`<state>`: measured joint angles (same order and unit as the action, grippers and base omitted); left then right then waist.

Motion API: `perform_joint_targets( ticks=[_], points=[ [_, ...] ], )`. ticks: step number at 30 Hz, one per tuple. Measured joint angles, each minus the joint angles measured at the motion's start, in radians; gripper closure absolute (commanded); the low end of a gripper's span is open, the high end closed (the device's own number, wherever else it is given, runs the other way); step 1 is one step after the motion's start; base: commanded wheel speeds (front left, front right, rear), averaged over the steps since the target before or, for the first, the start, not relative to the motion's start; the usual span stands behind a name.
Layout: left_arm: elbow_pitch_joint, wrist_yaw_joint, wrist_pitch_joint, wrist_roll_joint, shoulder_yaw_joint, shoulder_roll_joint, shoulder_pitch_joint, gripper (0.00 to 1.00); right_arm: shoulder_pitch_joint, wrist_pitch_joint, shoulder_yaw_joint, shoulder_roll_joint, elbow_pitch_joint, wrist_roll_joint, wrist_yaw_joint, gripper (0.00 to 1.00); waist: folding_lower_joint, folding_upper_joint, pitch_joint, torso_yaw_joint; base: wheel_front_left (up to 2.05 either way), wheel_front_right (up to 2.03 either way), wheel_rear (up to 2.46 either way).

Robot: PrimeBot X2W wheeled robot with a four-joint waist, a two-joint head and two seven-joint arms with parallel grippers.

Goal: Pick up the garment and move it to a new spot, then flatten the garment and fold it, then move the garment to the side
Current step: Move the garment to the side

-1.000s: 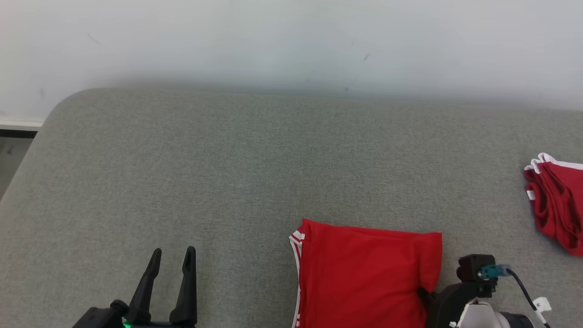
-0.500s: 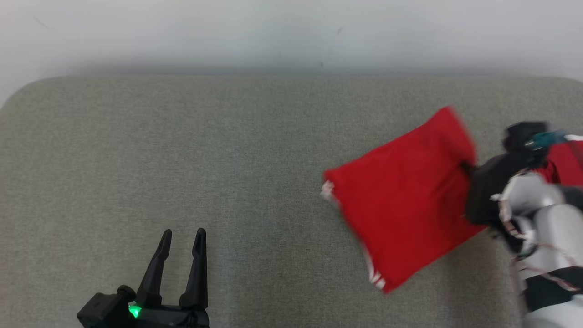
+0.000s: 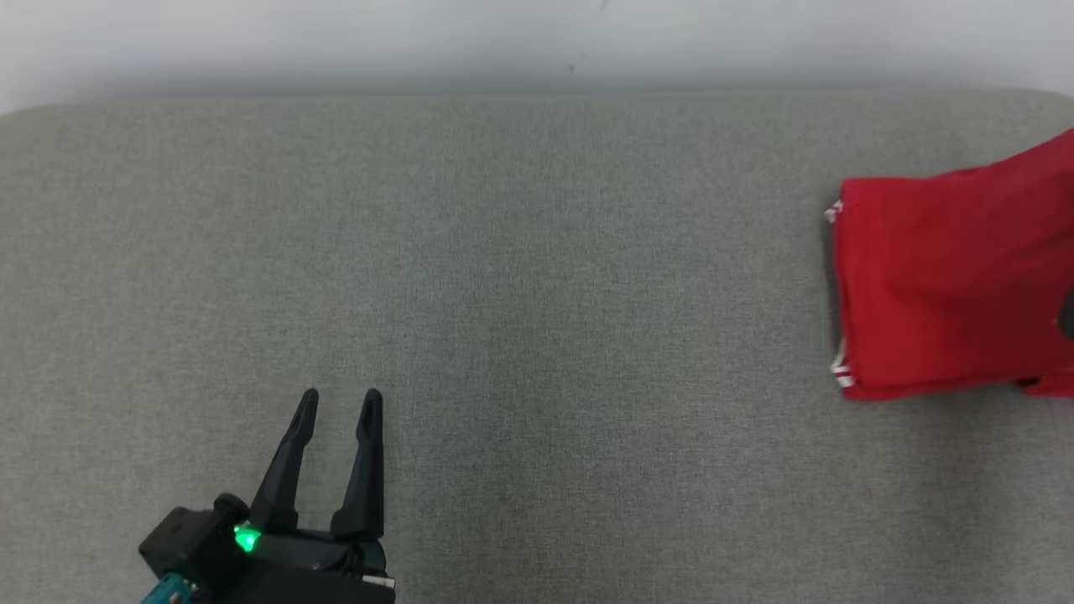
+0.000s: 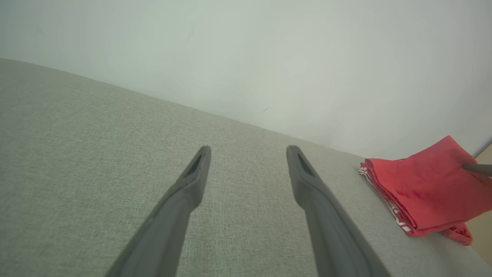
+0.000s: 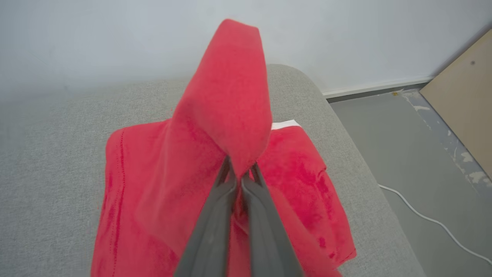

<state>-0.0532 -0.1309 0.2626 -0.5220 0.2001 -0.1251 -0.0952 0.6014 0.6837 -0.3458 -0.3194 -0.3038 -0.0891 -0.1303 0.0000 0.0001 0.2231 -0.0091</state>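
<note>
Black left hand (image 3: 339, 408), dark grey right hand (image 5: 241, 169)
The left hand has two long fingers (image 3: 284, 482) that get thin and pointy at the tips. Up close, each tip has a little long dent (image 4: 193, 166). A small green light (image 3: 245, 538) glows at the bottom of the fingers, near a blue-green plug (image 3: 165, 593) and a tiny white label (image 3: 379, 580). The right hand has smooth, thin fingers too.

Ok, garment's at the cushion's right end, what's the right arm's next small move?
Probably open the right gripper and release: it is pinched shut on a raised fold of the red garment, whose body already rests near the right end of the grey cushion. Left gripper sits open, clear.
</note>
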Motion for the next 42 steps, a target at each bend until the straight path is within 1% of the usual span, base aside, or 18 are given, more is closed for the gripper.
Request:
perform_joint_targets(
  ticks=[4, 9, 13, 17, 20, 23, 25, 26, 29, 34, 36, 38, 42],
  points=[
    [-0.003, 0.0, 0.0, 0.0, 0.025, -0.01, -0.025, 0.0, 0.038, -0.023, -0.018, -0.047, -0.028, 0.045, 0.0, 1.0, 0.0001, 0.0, 0.03, 0.005, 0.0, 0.0, 0.0],
    [-0.007, 0.0, 0.0, -0.007, 0.034, -0.019, -0.034, 0.0, 0.025, 0.053, -0.022, -0.11, -0.001, 0.092, 0.0, 1.0, 0.0001, 0.0, 0.045, 0.026, 0.0, 0.0, 0.0],
    [-0.007, 0.0, 0.0, -0.009, 0.034, -0.022, -0.033, 0.0, -0.012, 0.06, -0.035, -0.185, 0.011, 0.123, 0.0, 1.0, 0.0001, 0.0, 0.05, 0.034, 0.0, 0.0, 0.0],
    [-0.007, 0.0, 0.0, -0.009, 0.039, -0.024, -0.034, 0.0, -0.038, -0.001, -0.045, -0.223, 0.002, 0.165, 0.0, 1.0, 0.0001, 0.0, 0.058, 0.038, 0.0, 0.0, 0.0],
    [-0.008, 0.0, 0.0, -0.007, 0.05, -0.025, -0.042, 0.0, -0.051, -0.053, -0.045, -0.223, -0.022, 0.178, 0.0, 1.0, 0.0, 0.0, 0.067, 0.039, 0.0, 0.0, 0.0],
    [-0.01, 0.0, 0.0, -0.007, 0.057, -0.028, -0.053, 0.0, -0.05, -0.114, -0.019, -0.223, -0.032, 0.181, 0.0, 1.0, 0.0001, 0.0, 0.075, 0.039, 0.0, 0.0, 0.0],
    [-0.013, 0.0, 0.0, -0.007, 0.061, -0.03, -0.053, 0.0, -0.047, -0.148, -0.005, -0.224, -0.031, 0.206, 0.0, 1.0, 0.0001, 0.0, 0.079, 0.038, 0.0, 0.0, 0.0],
    [-0.016, 0.0, 0.0, -0.007, 0.064, -0.031, -0.055, 0.0, -0.044, -0.174, 0.01, -0.223, -0.03, 0.243, 0.0, 0.0, 0.0001, 0.0, 0.078, 0.039, 0.0, 0.0, 0.0],
    [-0.018, 0.0, 0.0, -0.007, 0.062, -0.031, -0.056, 0.0, -0.039, -0.19, 0.015, -0.219, -0.016, 0.276, 0.0, 0.0, 0.0001, 0.0, 0.073, 0.038, 0.0, 0.0, 0.0],
    [0.003, 0.0, 0.0, -0.018, 0.067, -0.03, -0.054, 0.0, -0.033, -0.21, 0.033, -0.203, -0.003, 0.283, 0.0, 0.0, 0.0001, -0.0001, 0.054, 0.034, 0.0, 0.0, 0.0],
    [0.023, 0.0, 0.0, -0.009, 0.054, -0.026, -0.052, 0.0, -0.04, -0.216, 0.045, -0.195, -0.001, 0.273, 0.0, 0.0, 0.0, -0.0002, 0.043, 0.032, 0.0, 0.0, 0.0],
    [0.04, 0.0, 0.0, -0.022, 0.027, -0.014, -0.044, 0.0, -0.053, -0.223, 0.054, -0.181, 0.001, 0.255, 0.0, 0.0, 0.0, -0.0002, 0.031, 0.03, 0.0, 0.0, 0.0],
    [0.049, 0.0, 0.0, -0.006, -0.019, -0.001, -0.013, 0.0, -0.099, -0.276, 0.09, -0.157, 0.011, 0.209, 0.0, 0.0, 0.0, -0.0002, -0.003, 0.026, 0.0, 0.0, 0.0]
  ],
)
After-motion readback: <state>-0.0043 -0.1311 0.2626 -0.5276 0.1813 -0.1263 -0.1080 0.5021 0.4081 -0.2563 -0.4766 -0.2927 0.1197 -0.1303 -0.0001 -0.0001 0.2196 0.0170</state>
